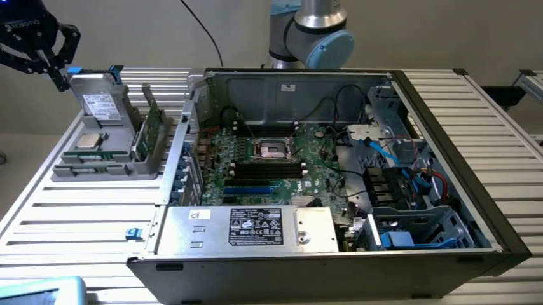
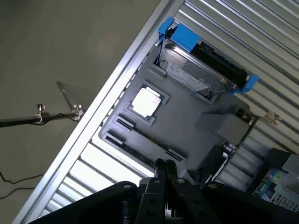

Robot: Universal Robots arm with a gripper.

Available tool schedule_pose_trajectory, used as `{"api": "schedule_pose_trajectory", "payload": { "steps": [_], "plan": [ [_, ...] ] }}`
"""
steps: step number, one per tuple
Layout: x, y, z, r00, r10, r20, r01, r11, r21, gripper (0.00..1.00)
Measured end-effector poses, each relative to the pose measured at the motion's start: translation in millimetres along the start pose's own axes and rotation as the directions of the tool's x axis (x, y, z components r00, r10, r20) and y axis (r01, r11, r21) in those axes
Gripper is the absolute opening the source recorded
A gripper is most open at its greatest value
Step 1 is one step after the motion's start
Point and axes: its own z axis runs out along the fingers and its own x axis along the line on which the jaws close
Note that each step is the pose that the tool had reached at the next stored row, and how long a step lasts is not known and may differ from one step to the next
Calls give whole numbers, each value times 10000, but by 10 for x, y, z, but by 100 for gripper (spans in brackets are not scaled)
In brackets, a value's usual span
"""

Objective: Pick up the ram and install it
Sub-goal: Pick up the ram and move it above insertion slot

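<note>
The black robot gripper (image 1: 38,46) hangs in the upper left of the exterior view, above the far corner of the grey plastic parts holder (image 1: 72,171), which stands on the ribbed metal table (image 1: 76,216). In the wrist view its two fingers (image 2: 159,169) are pressed together with nothing between them, so the jaws are closed and empty.

The ram (image 1: 154,132), a thin long green circuit-board stick, stands on its edge in a slot at the holder's front edge, left of the middle of the exterior view. In the wrist view its narrow dark edge (image 2: 244,132) shows in the grey holder. The gripper is not touching it and is nearer to the grey boxy drive with a white label (image 1: 100,101). The square silver processor chip (image 1: 89,141) lies flat in the holder.

I judge that the task is at its first step, the approach to the ram; nothing is picked up yet. A grasp would call for open jaws, lined up across the thin stick from above. The long dark slots (image 1: 267,168) on the green motherboard (image 1: 318,168) seem to be the place for it.
</note>
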Motion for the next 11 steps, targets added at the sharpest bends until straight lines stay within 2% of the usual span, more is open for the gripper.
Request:
{"api": "schedule_pose_trajectory", "payload": {
  "steps": [5, 8, 11],
  "plan": [
    [0, 0, 1, 9959, -902, -43, 902, 9959, -19, 11],
    [0, 0, 1, 9896, -1438, -67, 1438, 9896, -32, 11],
    [0, 0, 1, 9800, -1986, -92, 1985, 9801, -46, 11]
  ]
}}
